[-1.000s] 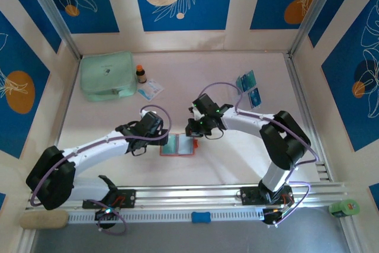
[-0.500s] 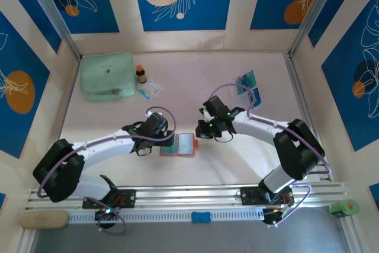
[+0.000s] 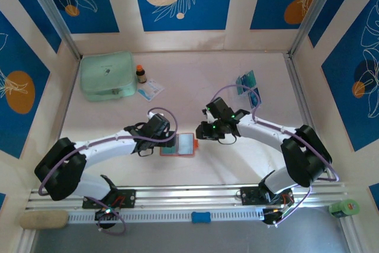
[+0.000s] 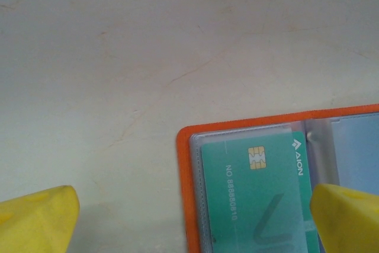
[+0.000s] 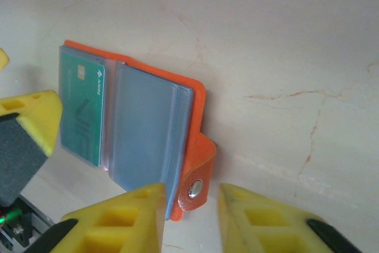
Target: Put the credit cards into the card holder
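The orange card holder (image 3: 179, 144) lies open on the table between both arms. A teal credit card (image 4: 260, 188) sits in its left clear pocket; the right side shows pale pockets (image 5: 142, 128). My left gripper (image 4: 192, 220) is open wide, its fingertips straddling the holder's left half from above. My right gripper (image 5: 190, 205) is open a little, with the holder's snap tab (image 5: 198, 173) lying below, beyond its fingertips. Two more credit cards (image 3: 246, 80) (image 3: 254, 96) lie at the back right, beyond the right arm.
A mint-green zip pouch (image 3: 106, 75), a small orange-capped bottle (image 3: 141, 74) and a white-and-blue packet (image 3: 150, 89) sit at the back left. A metal rail (image 3: 189, 197) runs along the near edge. The left gripper's finger (image 5: 29, 134) reaches into the right wrist view.
The right gripper has parted its jaws and drawn slightly right. The holder's right half now lies flat, showing pale pockets. The left arm has edged closer to the holder.
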Motion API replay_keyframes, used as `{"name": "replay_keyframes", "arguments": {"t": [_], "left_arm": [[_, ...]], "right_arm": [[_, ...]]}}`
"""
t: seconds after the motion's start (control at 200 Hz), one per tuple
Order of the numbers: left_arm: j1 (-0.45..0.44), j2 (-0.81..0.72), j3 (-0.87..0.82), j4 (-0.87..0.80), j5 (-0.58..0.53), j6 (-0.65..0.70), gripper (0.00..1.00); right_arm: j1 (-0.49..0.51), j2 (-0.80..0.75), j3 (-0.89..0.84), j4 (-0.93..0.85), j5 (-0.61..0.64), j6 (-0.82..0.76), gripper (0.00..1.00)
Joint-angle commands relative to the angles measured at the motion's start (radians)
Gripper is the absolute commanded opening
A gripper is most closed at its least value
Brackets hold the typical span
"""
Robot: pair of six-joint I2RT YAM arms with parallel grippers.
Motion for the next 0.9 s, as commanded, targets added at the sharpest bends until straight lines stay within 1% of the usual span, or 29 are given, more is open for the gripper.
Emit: {"name": "replay_keyframes", "arguments": {"t": [0.0, 0.095, 0.155, 0.255, 0.37, 0.49, 0.665, 0.895], "left_arm": [[0.023, -0.027, -0.011, 0.008, 0.002, -0.012, 1.00], [0.063, -0.029, -0.022, 0.042, 0.051, -0.016, 1.00], [0.082, -0.026, -0.020, 0.054, 0.075, -0.012, 1.00], [0.115, -0.009, -0.007, 0.068, 0.118, -0.002, 1.00], [0.140, 0.013, 0.008, 0.085, 0.160, 0.008, 1.00], [0.162, 0.026, 0.000, 0.123, 0.210, 0.000, 1.00], [0.182, 0.051, -0.021, 0.183, 0.276, -0.021, 1.00], [0.183, 0.064, -0.032, 0.214, 0.315, -0.022, 1.00]], "right_arm": [[0.030, -0.020, -0.020, -0.016, 0.019, 0.013, 0.32], [0.077, -0.026, -0.023, -0.011, 0.043, 0.035, 0.31], [0.107, -0.025, -0.022, -0.004, 0.052, 0.053, 0.29], [0.157, -0.018, -0.008, 0.002, 0.082, 0.072, 0.20], [0.191, 0.018, 0.019, 0.012, 0.094, 0.081, 0.11], [0.203, 0.078, 0.052, 0.023, 0.087, 0.078, 0.05], [0.202, 0.148, 0.082, 0.027, 0.093, 0.055, 0.00], [0.170, 0.182, 0.020, 0.057, 0.088, 0.060, 0.00]]}}
